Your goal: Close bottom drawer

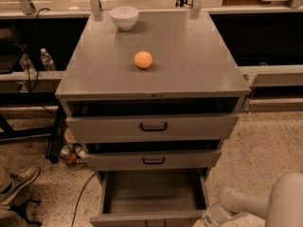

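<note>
The bottom drawer [154, 197] of the grey cabinet [156, 74] is pulled far out, showing a deep, bare grey box; its front panel [147, 219] lies at the bottom edge of the view. My white arm [251, 207] comes in from the bottom right, just right of the drawer's front corner. The gripper itself is below the frame and out of view. The middle drawer [154, 161] and top drawer [152, 126], each with a black bar handle, stand slightly open above.
An orange ball [143, 59] and a white bowl [124, 17] rest on the cabinet top. Water bottles [47, 59] and cables lie at the left. A person's shoe [16, 183] is on the speckled floor at the bottom left.
</note>
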`<state>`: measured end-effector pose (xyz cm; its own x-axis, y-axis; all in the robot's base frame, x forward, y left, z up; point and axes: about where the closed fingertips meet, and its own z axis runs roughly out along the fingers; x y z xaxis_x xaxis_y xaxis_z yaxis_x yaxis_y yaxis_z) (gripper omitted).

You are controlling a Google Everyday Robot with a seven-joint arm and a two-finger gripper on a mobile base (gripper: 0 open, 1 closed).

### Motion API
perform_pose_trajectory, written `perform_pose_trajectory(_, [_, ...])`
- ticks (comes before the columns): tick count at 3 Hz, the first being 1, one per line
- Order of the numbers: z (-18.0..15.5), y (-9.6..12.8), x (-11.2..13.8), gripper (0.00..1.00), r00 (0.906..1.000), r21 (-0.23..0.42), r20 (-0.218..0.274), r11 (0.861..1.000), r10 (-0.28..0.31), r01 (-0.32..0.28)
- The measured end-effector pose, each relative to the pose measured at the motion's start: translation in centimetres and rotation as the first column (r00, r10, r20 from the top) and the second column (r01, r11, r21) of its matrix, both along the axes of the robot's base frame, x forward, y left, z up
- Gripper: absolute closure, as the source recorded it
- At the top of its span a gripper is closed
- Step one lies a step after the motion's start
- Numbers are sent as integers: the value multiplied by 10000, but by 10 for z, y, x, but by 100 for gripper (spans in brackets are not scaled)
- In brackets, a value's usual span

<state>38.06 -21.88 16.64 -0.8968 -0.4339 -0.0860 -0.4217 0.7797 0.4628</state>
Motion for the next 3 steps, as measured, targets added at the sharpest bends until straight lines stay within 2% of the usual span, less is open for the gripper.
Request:
perform_pose_trajectory(1, [-4,9,9,100,9987,374,510,9993,34,-53])
perform_pose_trajectory(2, [0,19,27,100,9887,794,1488,9963,206,-327])
perform_pose_trajectory(3, [4,27,47,100,9725,1017,2308,9932,326,-574])
